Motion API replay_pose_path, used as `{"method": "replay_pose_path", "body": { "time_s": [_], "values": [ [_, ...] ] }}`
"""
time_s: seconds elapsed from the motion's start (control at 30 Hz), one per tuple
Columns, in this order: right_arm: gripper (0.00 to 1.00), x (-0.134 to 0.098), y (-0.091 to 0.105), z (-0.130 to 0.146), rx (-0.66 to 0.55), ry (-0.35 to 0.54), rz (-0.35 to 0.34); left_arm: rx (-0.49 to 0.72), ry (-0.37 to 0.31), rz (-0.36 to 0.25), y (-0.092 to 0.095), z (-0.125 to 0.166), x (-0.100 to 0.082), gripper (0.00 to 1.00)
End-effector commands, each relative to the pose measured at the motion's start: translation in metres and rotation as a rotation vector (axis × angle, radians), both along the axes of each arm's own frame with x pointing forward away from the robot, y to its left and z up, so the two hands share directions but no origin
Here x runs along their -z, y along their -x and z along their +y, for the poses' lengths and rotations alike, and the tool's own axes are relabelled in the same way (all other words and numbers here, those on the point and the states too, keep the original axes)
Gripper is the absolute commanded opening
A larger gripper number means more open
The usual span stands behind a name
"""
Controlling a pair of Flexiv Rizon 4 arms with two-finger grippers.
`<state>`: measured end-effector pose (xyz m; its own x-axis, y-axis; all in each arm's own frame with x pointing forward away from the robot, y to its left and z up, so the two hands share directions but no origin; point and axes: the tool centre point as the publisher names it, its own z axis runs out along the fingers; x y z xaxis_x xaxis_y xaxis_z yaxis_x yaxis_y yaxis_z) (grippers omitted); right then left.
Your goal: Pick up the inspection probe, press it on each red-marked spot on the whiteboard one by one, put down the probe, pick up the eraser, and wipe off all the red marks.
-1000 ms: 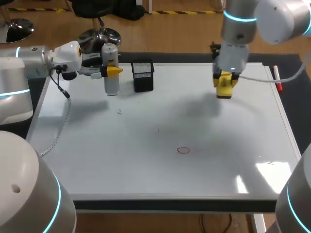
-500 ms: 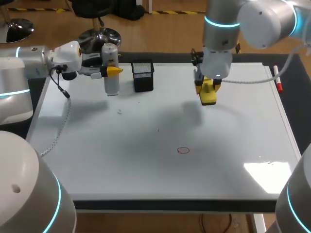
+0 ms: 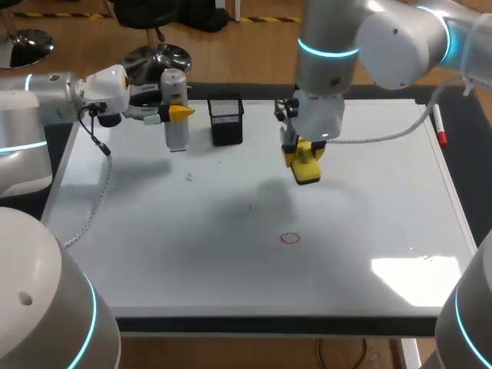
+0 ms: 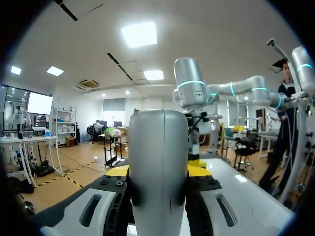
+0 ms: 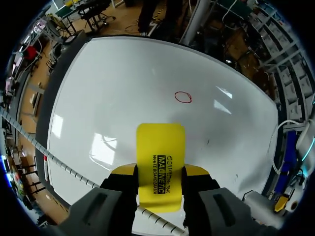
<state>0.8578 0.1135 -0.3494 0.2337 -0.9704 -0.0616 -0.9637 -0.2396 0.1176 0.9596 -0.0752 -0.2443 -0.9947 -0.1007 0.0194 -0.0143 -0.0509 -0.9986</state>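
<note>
On the whiteboard [image 3: 154, 231] a single red circle [image 3: 290, 238] is drawn at the front middle. My right gripper [image 3: 305, 156] hangs above the board's middle, behind that circle, shut on the yellow eraser [image 3: 307, 172]. The right wrist view has the eraser [image 5: 161, 162] between the fingers and the red circle [image 5: 183, 97] on the board ahead of it. Over the back left corner my left gripper [image 3: 174, 113] is shut on the grey-white probe [image 3: 176, 123], which stands upright. The probe [image 4: 157, 167] fills the left wrist view between the yellow tips.
A black mesh holder [image 3: 226, 120] stands at the back, between the two grippers. A red-capped marker [image 3: 439, 125] lies along the board's right edge. A cable [image 3: 96, 200] trails from my left arm over the board's left side. A faint dark speck [image 3: 250, 206] marks the middle.
My right arm has carried the eraser leftward and a little forward, from the back right toward the board's middle. The left arm and probe have stayed put.
</note>
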Motion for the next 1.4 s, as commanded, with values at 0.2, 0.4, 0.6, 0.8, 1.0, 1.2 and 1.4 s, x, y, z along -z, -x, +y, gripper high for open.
{"method": "replay_pose_path", "body": {
  "time_s": [0.2, 0.4, 0.6, 0.8, 1.0, 1.2, 1.4],
  "values": [
    [0.0, -0.01, 0.023, 0.012, -0.026, -0.015, 0.001, -0.001, -0.001, 0.0, 0.0, 0.0, -0.001, 0.0],
    [0.0, -0.01, 0.023, 0.012, -0.026, -0.015, 0.001, -0.001, -0.001, 0.0, 0.0, 0.0, -0.001, 0.0],
    [0.0, -0.01, 0.023, 0.012, -0.026, -0.015, 0.001, -0.001, -0.001, 0.0, 0.0, 0.0, -0.001, 0.0],
    [0.0, -0.006, 0.024, 0.015, -0.029, -0.01, 0.007, -0.001, -0.001, 0.0, 0.0, 0.0, -0.001, 0.0],
    [0.0, 0.006, 0.045, 0.029, -0.067, -0.012, 0.026, -0.001, -0.001, 0.0, 0.0, 0.0, -0.001, 0.0],
    [0.0, 0.022, 0.077, 0.038, -0.098, -0.028, 0.048, -0.001, -0.001, 0.0, 0.0, 0.0, -0.001, 0.0],
    [0.0, 0.034, 0.113, 0.048, -0.128, -0.029, 0.081, -0.001, -0.001, 0.0, 0.0, 0.0, -0.001, 0.0]
  ]
}}
